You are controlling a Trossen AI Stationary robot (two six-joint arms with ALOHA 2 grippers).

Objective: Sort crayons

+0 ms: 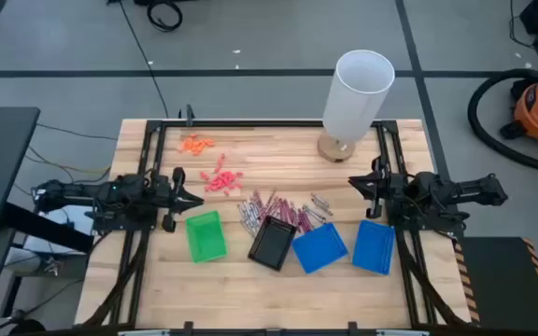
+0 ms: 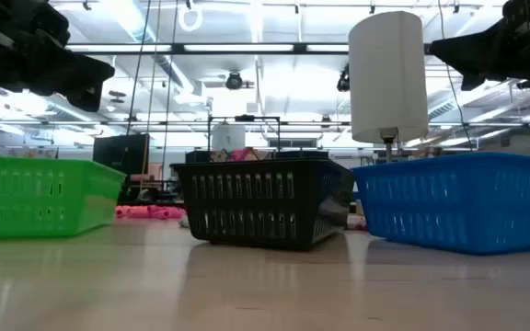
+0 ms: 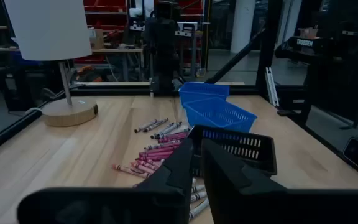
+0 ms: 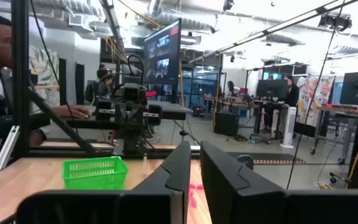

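While our left hand (image 1: 192, 199) and right hand (image 1: 355, 183) wait at opposite counter (image 1: 241, 280) edges, fingers nearly pressed together and pinching nothing, sorting looks unstarted. Thin pink and grey crayons (image 1: 278, 211) lie heaped just behind the black slatted plastic tray (image 1: 273, 245), within both arms' reach.

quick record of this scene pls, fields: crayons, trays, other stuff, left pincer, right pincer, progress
crayons: crayons, pink and grey, piled loose on the wood just behind the black tray
trays: green tray, black tray, two blue trays, in a row along the front
other stuff: white lamp at the back; orange bits; coral bits
left pincer: left pincer off the wood at the left edge, holding nothing
right pincer: right pincer off the wood at the right edge, holding nothing
progress: no crayon seen in any tray
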